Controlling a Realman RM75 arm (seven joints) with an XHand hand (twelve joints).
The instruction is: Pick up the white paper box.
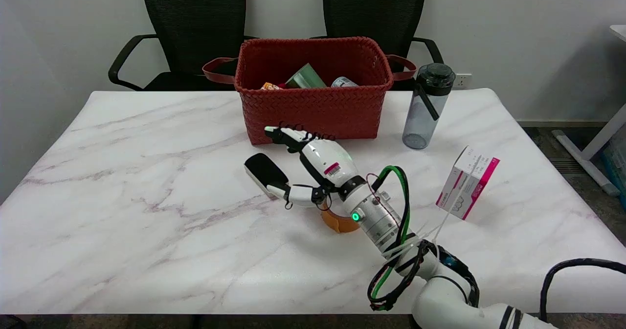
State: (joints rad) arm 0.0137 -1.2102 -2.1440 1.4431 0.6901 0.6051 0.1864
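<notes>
Your right hand (308, 165) is over mid-table in front of the red woven basket (313, 105), fingers spread, holding nothing. White paper box (468, 182) with pink side stands upright well off to its right, near the grey water bottle (425, 106), untouched

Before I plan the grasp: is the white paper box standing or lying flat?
Standing, upright: the white paper box rests on its end on the table.
</notes>
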